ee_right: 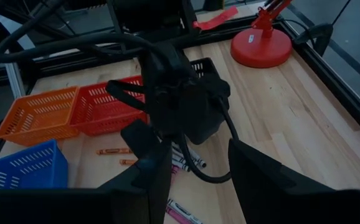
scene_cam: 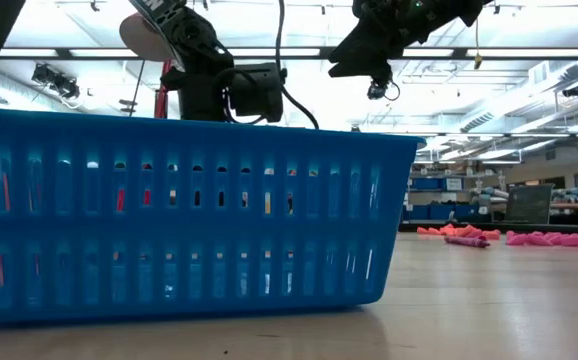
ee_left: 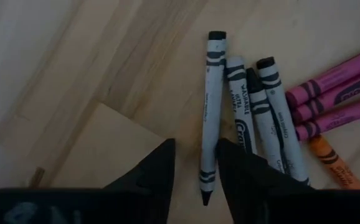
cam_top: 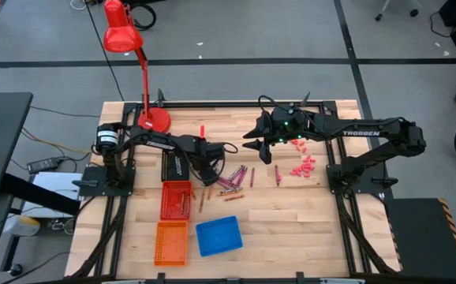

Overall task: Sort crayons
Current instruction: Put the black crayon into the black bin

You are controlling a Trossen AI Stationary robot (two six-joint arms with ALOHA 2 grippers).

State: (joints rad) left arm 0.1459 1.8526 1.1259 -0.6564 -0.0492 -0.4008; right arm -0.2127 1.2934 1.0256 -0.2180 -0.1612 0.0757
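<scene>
Several crayons (cam_top: 232, 181) lie flat in a loose pile at the table's middle. In the left wrist view they show as grey ones (ee_left: 255, 112), magenta ones (ee_left: 336, 93) and an orange one (ee_left: 336, 165). My left gripper (ee_left: 195, 162) points down over the pile, open. Its fingers stand on either side of the pointed end of the outermost grey crayon (ee_left: 210, 106), which lies nearer one finger. In the high view that gripper (cam_top: 212, 170) is just left of the pile. My right gripper (cam_top: 252, 146) hangs open well above the table with nothing between its fingers (ee_right: 198, 168).
A red basket (cam_top: 176, 199), an orange basket (cam_top: 171, 242) and a blue basket (cam_top: 218, 236) stand near the front left, a black basket (cam_top: 174, 166) behind them. Pink chunky bits (cam_top: 301, 166) lie at the right. A red lamp (cam_top: 153, 118) stands at the far left.
</scene>
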